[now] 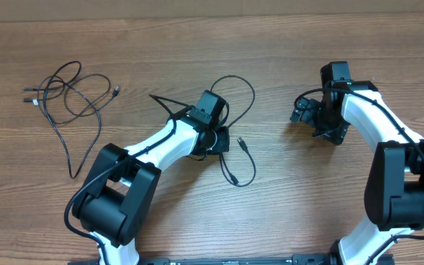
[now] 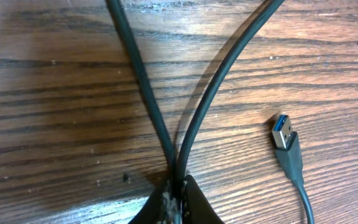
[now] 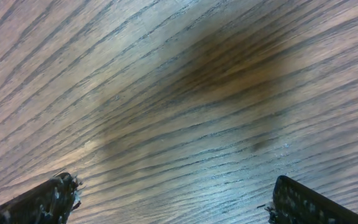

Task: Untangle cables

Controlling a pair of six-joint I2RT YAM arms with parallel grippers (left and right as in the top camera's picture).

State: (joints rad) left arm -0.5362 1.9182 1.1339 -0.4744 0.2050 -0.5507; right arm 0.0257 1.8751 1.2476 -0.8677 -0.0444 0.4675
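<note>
One black cable (image 1: pixel 246 87) loops on the wood table in the middle, and its USB plug (image 1: pixel 243 144) lies just right of my left gripper (image 1: pixel 219 140). In the left wrist view two strands of this cable (image 2: pixel 143 81) run together into my left gripper (image 2: pixel 176 186), which is shut on them. The blue-tipped USB plug (image 2: pixel 284 134) lies free on the table to the right of the jaws. A second cable (image 1: pixel 68 99) lies in loose loops at the far left. My right gripper (image 1: pixel 300 110) stands open over bare wood, with its fingertips (image 3: pixel 58 196) wide apart and nothing between them.
The wooden table (image 1: pixel 285 199) stretches all around. The two arm bases (image 1: pixel 112 199) stand at the near edge, left and right.
</note>
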